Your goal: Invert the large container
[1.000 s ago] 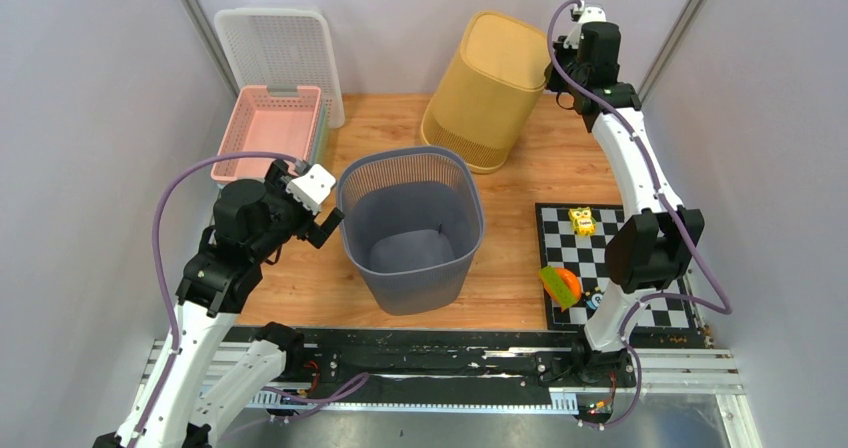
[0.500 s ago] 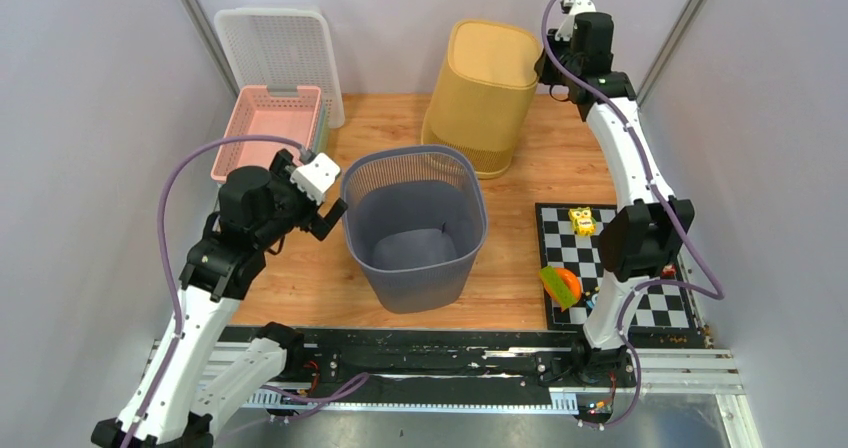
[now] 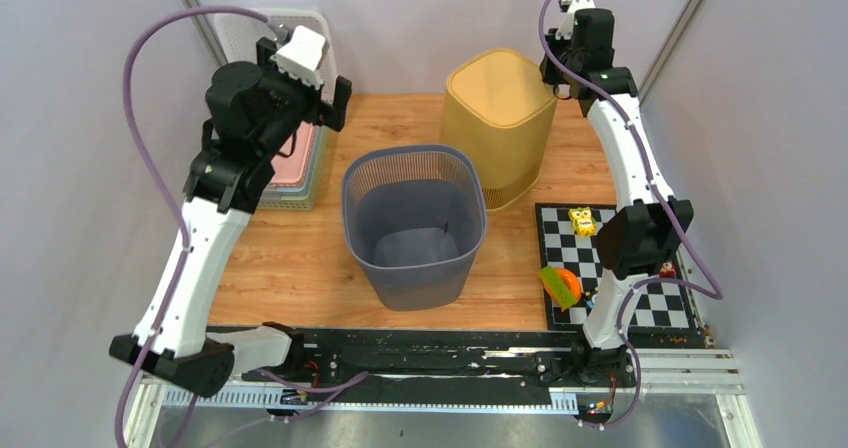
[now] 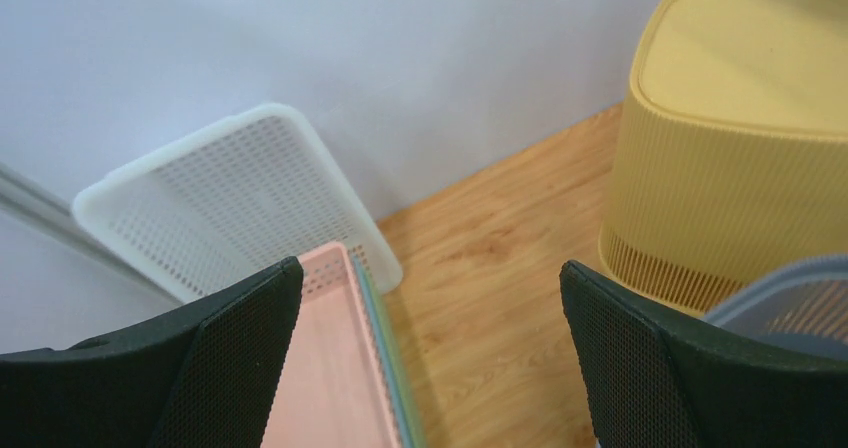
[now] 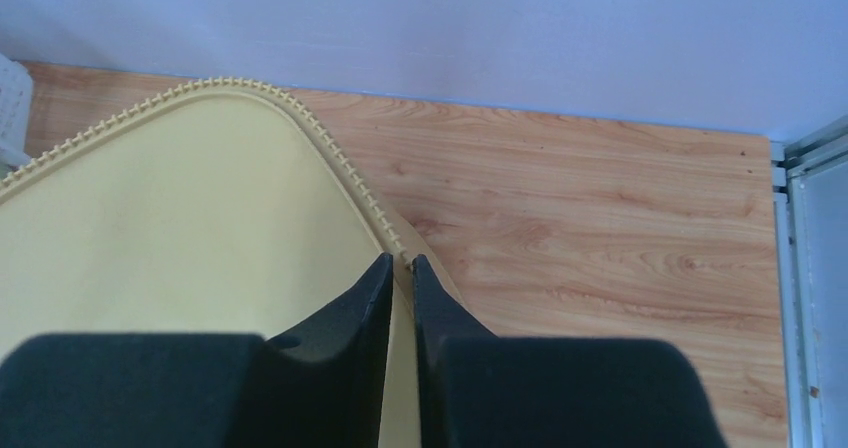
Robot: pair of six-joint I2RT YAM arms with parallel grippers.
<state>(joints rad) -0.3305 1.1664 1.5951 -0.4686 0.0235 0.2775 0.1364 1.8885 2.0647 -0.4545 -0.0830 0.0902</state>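
Wooden bench [image 3: 290, 258] is sitting btwn pale grey walls [image 3: 400, 8], w/ metal posts in the far corners. The large yellow container [image 3: 500, 118] is standing at the far edge, right of centre. Its closed base is facing up and its open mouth is lying down on the bench, so the long axis is vertical. Grey basket [image 3: 420, 293] is standing mouth-up at centre, just in front of it. Right gripper [image 5: 400, 260] is hovering at the base's right edge, jaws nearly together w/ a thin slit; cannot tell if it is pinching. Left gripper [image 4: 430, 273] is hanging spread wide, holding nothing, above the pink basket [image 4: 330, 368] at the far left corner.
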